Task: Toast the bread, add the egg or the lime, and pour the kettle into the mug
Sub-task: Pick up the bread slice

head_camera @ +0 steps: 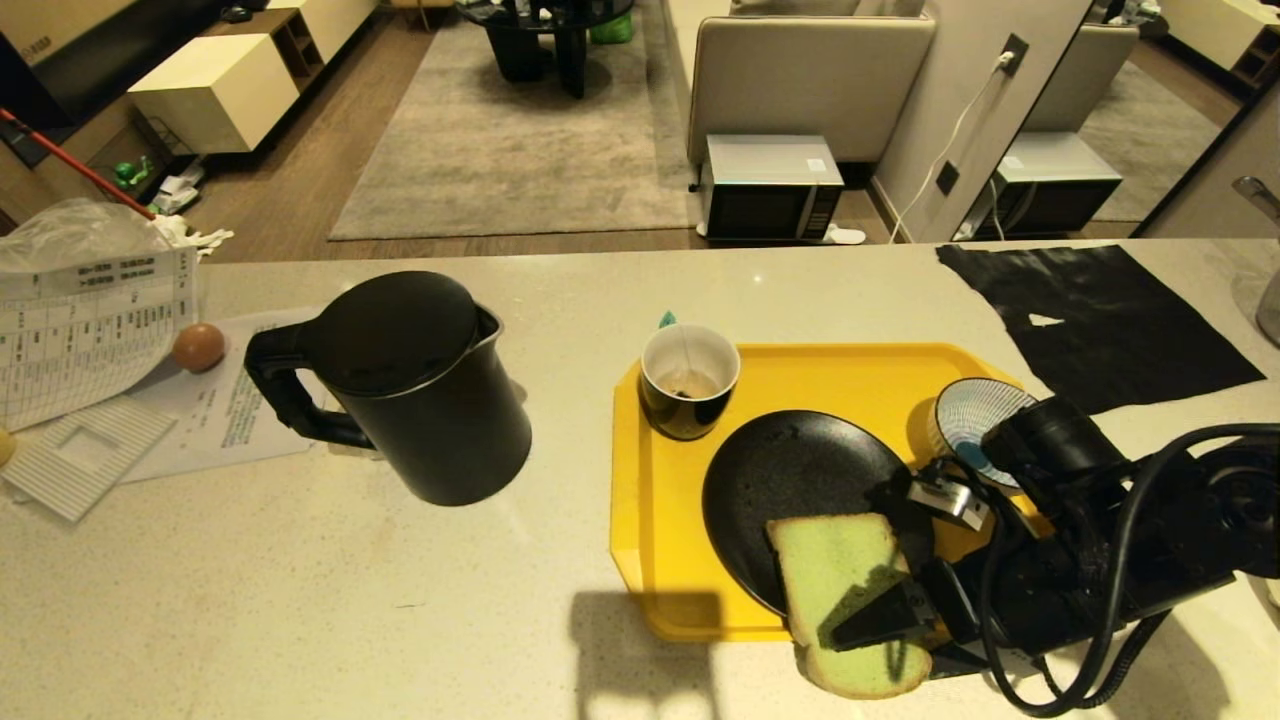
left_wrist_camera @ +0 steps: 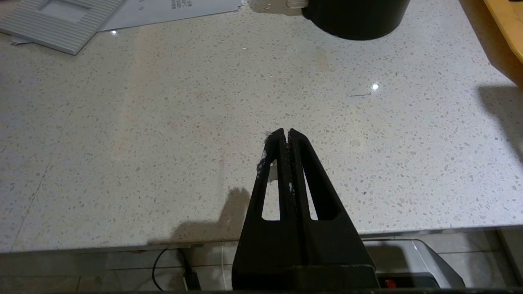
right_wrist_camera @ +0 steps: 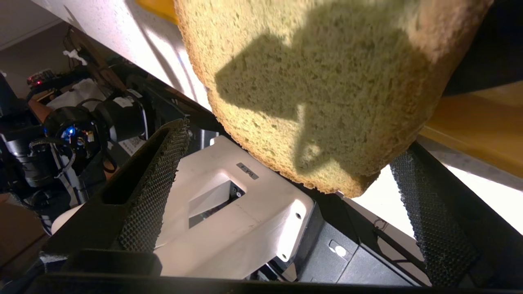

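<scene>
Bread (head_camera: 840, 590) lay nearest, 1 slice leaning off the black plate (head_camera: 790, 480) and over the yellow tray's (head_camera: 650, 560) front edge, above the counter (head_camera: 300, 600). Around it the right gripper (head_camera: 905, 585) stood wide apart, its fingers (right_wrist_camera: 157, 183) flanking the slice without clamping it. On the tray sat the mug (head_camera: 688, 382), holding a tea bag and a little brown liquid, and a striped bowl (head_camera: 975, 415). Left of the tray stood the lidded kettle (head_camera: 410, 385); beyond it 1 egg (head_camera: 198, 346) rested on papers (head_camera: 230, 410). Over bare counter, the left gripper (left_wrist_camera: 285, 132) was pressed together, holding nothing
</scene>
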Motion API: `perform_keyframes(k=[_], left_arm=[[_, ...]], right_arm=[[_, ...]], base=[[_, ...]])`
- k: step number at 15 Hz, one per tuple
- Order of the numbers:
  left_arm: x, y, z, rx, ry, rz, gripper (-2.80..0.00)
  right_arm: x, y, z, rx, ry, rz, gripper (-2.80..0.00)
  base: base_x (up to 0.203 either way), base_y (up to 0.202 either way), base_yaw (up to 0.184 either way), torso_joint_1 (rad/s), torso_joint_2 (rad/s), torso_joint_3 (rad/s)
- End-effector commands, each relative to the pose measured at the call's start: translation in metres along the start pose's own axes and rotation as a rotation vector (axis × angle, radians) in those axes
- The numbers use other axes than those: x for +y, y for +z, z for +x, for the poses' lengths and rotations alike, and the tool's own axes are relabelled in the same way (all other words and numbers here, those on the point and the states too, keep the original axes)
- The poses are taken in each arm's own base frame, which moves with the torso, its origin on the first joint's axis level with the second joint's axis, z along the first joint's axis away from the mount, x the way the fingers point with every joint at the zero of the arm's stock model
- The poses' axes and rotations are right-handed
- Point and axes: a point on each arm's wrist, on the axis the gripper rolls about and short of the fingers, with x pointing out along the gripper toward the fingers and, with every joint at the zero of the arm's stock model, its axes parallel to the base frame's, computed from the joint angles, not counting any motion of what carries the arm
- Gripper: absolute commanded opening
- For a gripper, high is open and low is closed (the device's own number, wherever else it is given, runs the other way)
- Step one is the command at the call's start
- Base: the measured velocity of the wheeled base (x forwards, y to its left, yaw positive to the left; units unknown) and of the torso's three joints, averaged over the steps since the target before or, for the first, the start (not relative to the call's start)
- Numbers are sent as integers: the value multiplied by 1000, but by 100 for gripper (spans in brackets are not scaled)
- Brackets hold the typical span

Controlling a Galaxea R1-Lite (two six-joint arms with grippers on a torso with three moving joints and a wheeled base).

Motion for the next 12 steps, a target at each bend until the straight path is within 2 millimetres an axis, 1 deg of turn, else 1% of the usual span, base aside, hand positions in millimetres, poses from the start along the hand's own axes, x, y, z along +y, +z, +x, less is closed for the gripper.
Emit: perform_keyframes(k=[1,12], left_arm=[[0,0,0,0,0,0,-280],[0,0,0,0,1,0,-280]], right_arm=[[0,2,2,7,2,5,0],[-2,3,5,15,1,13,0]], base=[[0,0,0,0,0,0],[0,0,0,0,0,0]])
